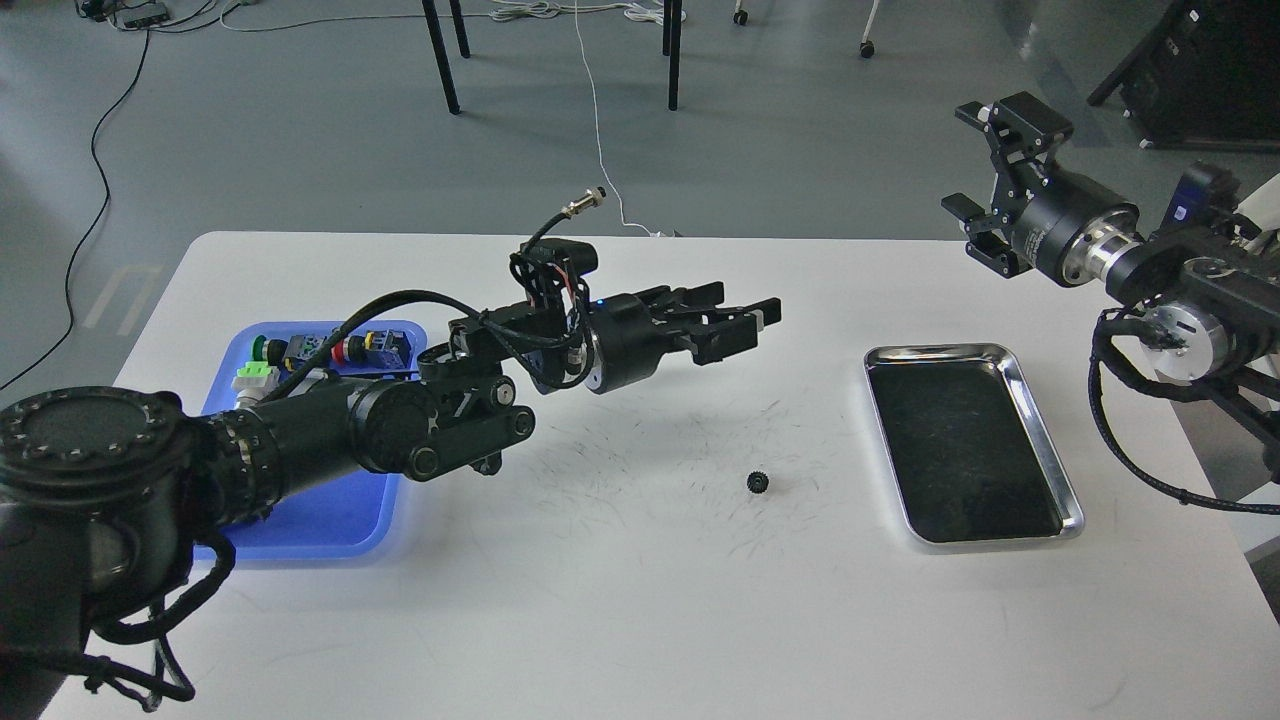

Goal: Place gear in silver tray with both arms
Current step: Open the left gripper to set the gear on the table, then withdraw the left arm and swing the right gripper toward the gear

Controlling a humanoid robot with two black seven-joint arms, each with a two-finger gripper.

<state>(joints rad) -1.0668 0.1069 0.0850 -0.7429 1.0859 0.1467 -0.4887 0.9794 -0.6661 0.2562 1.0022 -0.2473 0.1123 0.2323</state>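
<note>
A small black gear lies alone on the white table, to the left of the silver tray. The tray is shiny with a dark bottom and holds nothing. My left gripper is open and empty, raised above the table up and to the left of the gear. My right gripper is open and empty, held high beyond the table's far right corner, above and behind the tray.
A blue plastic tray at the left holds several coloured buttons and switches, partly hidden by my left arm. The table's right edge runs close to the silver tray. Chair legs and cables lie on the floor behind.
</note>
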